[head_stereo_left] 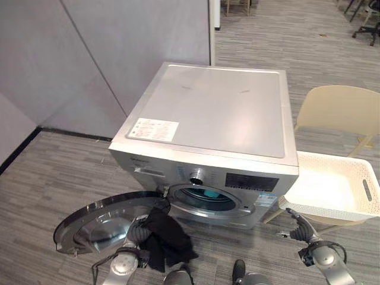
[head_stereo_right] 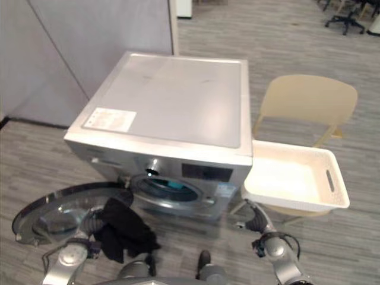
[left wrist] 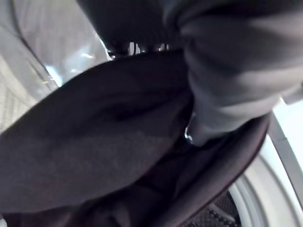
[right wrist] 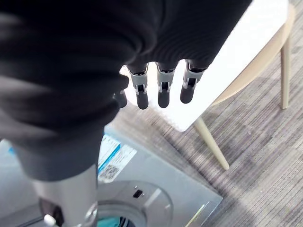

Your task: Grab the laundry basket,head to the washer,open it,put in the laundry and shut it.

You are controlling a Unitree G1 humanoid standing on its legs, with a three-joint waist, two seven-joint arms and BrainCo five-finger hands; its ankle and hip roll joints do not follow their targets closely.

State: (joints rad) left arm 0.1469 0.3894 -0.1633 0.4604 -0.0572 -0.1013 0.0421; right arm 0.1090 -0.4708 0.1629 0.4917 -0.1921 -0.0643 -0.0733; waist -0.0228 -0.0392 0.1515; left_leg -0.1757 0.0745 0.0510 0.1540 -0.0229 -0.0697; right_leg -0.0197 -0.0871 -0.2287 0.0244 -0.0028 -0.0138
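The silver front-loading washer [head_stereo_left: 214,113] stands ahead with its round door [head_stereo_left: 98,224] swung wide to the left. Something teal lies inside the drum opening [head_stereo_left: 205,198]. My left hand [head_stereo_left: 138,230] is shut on a black garment [head_stereo_left: 167,238], which hangs just in front of and below the opening; the cloth [left wrist: 104,142] covers most of that hand. The white perforated laundry basket [head_stereo_left: 351,212] rests on a beige chair [head_stereo_left: 338,110] right of the washer. My right hand [head_stereo_left: 298,228] hovers by the basket's near corner, its fingers [right wrist: 163,90] straight and holding nothing.
A grey partition wall [head_stereo_left: 107,53] runs behind and to the left of the washer. The open door takes up the floor at the lower left. Office chairs [head_stereo_left: 368,27] stand far back on the right.
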